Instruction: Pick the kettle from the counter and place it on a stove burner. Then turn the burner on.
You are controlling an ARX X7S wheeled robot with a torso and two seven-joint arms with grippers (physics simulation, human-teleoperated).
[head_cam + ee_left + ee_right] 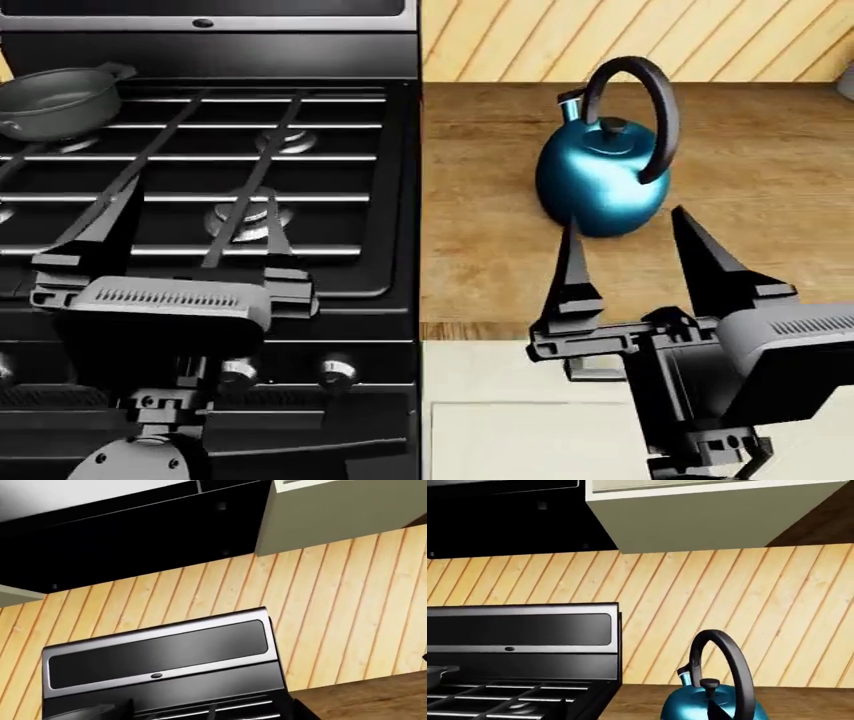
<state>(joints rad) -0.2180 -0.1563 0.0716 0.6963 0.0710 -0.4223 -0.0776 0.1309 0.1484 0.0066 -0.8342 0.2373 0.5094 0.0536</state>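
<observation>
The teal kettle [603, 178] stands upright on the wooden counter [494, 250], just ahead of the right claw [631, 255], whose empty fingers are spread apart; the left claw [174, 262] hovers open over the stove.

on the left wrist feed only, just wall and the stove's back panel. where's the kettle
Observer: The kettle stands upright on the counter, right of the stove, nothing holding it.
Operator: right gripper near it
Observer: The right gripper is open, just short of the kettle on the robot's side, not touching.
Operator: burners free
Observer: A grey pot sits at the far left of the stove; the near burner by the counter is bare.
Operator: left gripper
Observer: The left gripper is open over the front grates.
</observation>
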